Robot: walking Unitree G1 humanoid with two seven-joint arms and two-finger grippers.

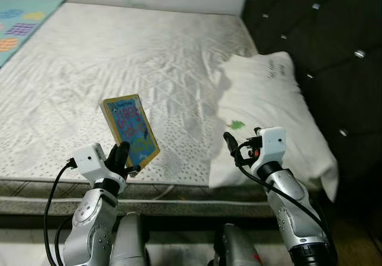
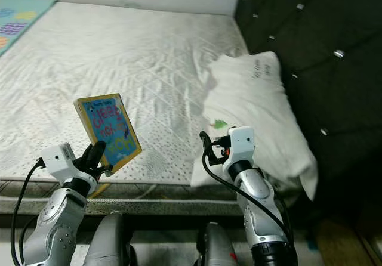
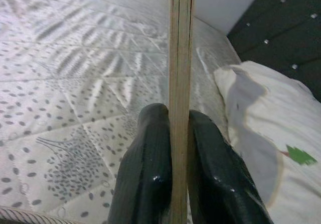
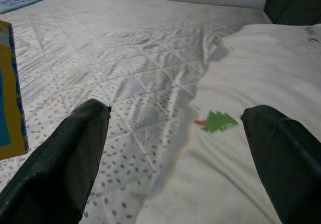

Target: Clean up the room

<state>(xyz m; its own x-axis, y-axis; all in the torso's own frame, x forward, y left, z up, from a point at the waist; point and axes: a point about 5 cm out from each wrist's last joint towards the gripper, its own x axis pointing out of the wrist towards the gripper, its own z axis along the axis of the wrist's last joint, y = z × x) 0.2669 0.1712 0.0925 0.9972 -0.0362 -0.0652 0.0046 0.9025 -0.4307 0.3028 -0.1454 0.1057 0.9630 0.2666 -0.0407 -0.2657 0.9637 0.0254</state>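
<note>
A thin children's board book (image 1: 130, 129) with a blue and yellow cover is held upright and tilted above the front edge of the mattress (image 1: 119, 69). My left gripper (image 1: 122, 160) is shut on its lower edge; in the left wrist view the two black fingers (image 3: 145, 179) pinch the book's page edge (image 3: 180, 83). My right gripper (image 1: 234, 145) is open in front of the white pillow (image 1: 268, 105), with nothing between its fingers (image 4: 65, 158). A small green tree print (image 4: 218, 121) marks the pillow.
A dark tufted headboard (image 1: 322, 33) rises on the right behind the pillow. A pale blue patterned mat (image 1: 18, 21) lies at the mattress's far left corner. The mattress front edge (image 1: 167, 194) runs just ahead of my arms.
</note>
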